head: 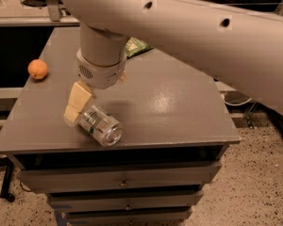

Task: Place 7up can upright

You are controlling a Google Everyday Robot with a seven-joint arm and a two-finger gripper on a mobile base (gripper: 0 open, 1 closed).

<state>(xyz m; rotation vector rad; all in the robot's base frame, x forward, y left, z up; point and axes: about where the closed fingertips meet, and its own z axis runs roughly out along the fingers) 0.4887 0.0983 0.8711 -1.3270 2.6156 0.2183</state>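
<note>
The 7up can (101,126), silver with green markings, lies on its side near the front left edge of the grey table (179,107), its shiny end facing the front right. My gripper (77,105) hangs from the wide cream wrist (100,65) and sits low at the can's rear left end, touching or almost touching it. The arm crosses the top of the view and hides part of the table behind it.
An orange fruit (37,69) sits at the table's left edge. A flat green snack bag (137,46) lies at the back, partly hidden by the arm. Drawers (122,181) are below the tabletop. The front edge is close to the can.
</note>
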